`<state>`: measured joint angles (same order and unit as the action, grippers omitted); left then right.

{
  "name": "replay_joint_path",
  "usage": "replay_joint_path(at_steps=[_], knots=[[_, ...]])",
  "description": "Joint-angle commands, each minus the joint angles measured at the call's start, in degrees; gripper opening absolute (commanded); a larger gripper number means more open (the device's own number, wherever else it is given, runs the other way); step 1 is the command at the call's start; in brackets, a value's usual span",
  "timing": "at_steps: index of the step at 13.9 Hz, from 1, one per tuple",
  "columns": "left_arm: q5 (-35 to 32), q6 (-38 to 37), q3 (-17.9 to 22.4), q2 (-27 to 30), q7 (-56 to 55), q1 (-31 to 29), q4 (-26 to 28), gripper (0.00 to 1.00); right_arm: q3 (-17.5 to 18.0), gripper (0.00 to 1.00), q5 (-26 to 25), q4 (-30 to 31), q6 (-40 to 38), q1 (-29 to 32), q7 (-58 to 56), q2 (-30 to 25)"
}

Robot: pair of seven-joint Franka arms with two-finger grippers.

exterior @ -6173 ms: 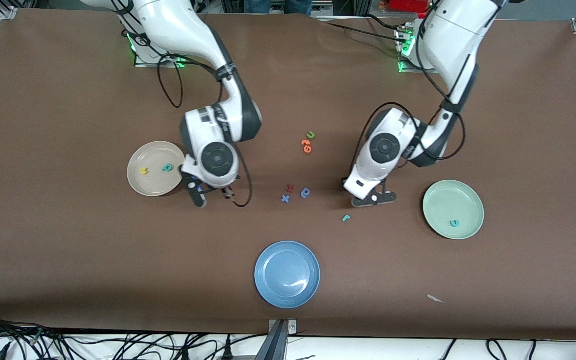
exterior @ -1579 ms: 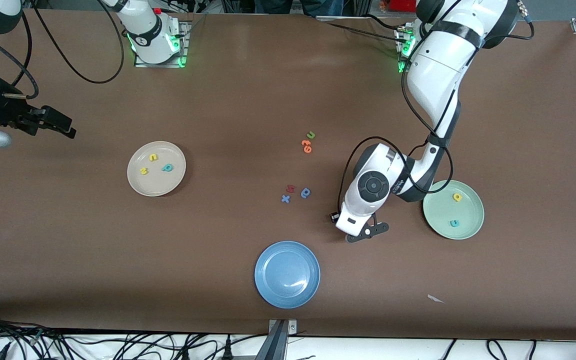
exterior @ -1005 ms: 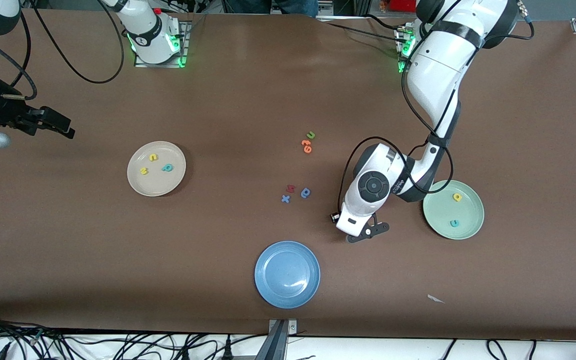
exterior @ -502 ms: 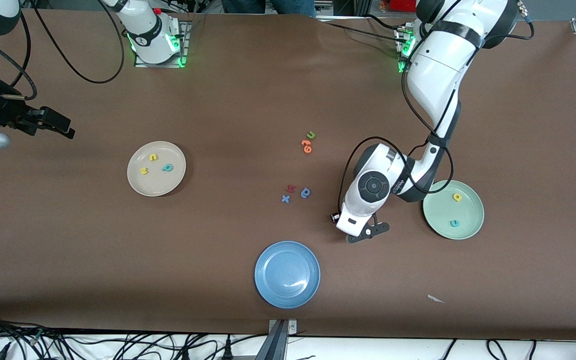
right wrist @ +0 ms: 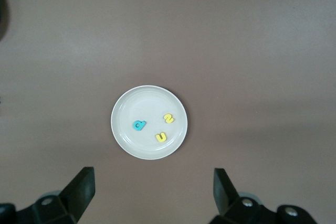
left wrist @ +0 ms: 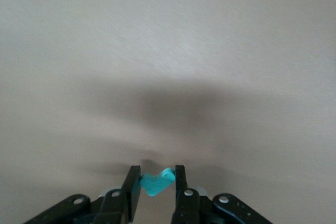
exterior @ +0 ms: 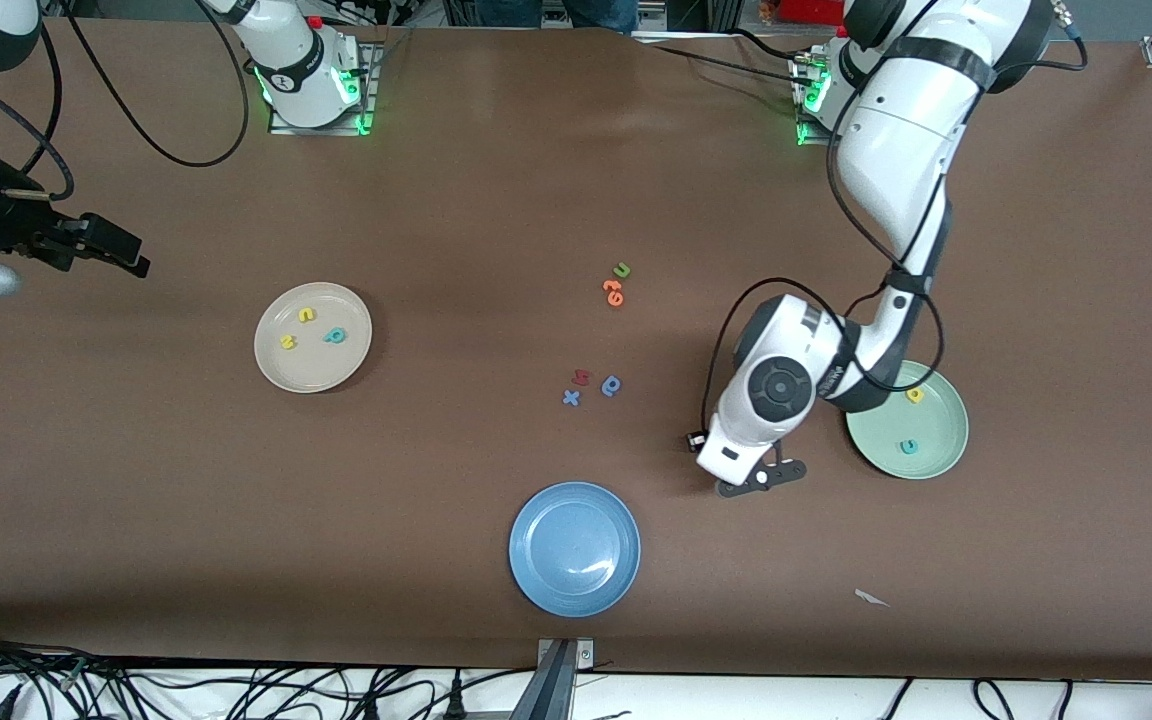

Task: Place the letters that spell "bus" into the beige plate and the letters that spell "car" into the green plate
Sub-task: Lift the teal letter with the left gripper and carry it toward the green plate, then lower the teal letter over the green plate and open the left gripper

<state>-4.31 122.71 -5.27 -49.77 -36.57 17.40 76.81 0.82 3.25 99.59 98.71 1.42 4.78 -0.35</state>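
The beige plate (exterior: 313,370) holds a yellow u (exterior: 307,315), a yellow s (exterior: 288,342) and a teal b (exterior: 336,336); the right wrist view shows the same plate (right wrist: 126,109) from high above. In the green plate (exterior: 941,440) lie a yellow a (exterior: 915,395) and a teal c (exterior: 908,446). My left gripper (exterior: 761,478) hangs low over the table beside the green plate, shut on the teal r (left wrist: 156,183). My right gripper (exterior: 106,250) waits raised at the right arm's end of the table, open and with nothing in it.
A blue plate (exterior: 574,549) sits near the front edge. Loose letters lie mid-table: a green u (exterior: 622,270), an orange pair (exterior: 614,292), a red letter (exterior: 581,377), a blue round letter (exterior: 612,385) and a blue x (exterior: 571,398). A white scrap (exterior: 871,598) lies nearer the camera than the green plate.
My left gripper, still shut on the teal r, has shifted toward the front edge. The right arm has moved up and away.
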Motion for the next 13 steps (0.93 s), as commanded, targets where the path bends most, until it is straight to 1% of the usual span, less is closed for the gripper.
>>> replay_joint_path(at_steps=[1, 6, 9, 10, 11, 13], knots=[[0.36, -3.79, -0.18, 2.22, 10.34, -4.11, 0.97, 0.26, 0.24, 1.0, -0.09, -1.15, -1.42, 0.52, -0.39, 0.52], [-1.49, -8.01, -0.18, 5.56, 27.14, -12.29, 2.37, 0.25, 0.24, 1.0, -0.09, -1.15, -1.77, 0.52, -0.38, 0.44], [-2.1, -7.75, -0.18, 8.63, 34.52, -15.98, 6.32, 0.25, 0.15, 1.0, -0.09, -1.15, -1.86, 0.52, -0.38, 0.44], [-4.45, -7.14, -0.27, 9.68, 35.68, -17.12, 8.16, 0.25, 0.24, 1.0, -0.09, -1.15, -1.86, 0.52, -0.39, 0.44], [-6.48, -6.01, -0.44, 10.3, 35.86, -18.27, 10.01, 0.25, 0.15, 1.0, -0.09, -1.15, -1.86, 0.52, -0.3, 0.44], [-7.29, -0.31, -0.44, 12.23, 35.95, -19.59, 15.88, 0.25, 0.15, 1.0, -0.09, -1.07, -1.86, 0.52, -0.3, 0.53]])
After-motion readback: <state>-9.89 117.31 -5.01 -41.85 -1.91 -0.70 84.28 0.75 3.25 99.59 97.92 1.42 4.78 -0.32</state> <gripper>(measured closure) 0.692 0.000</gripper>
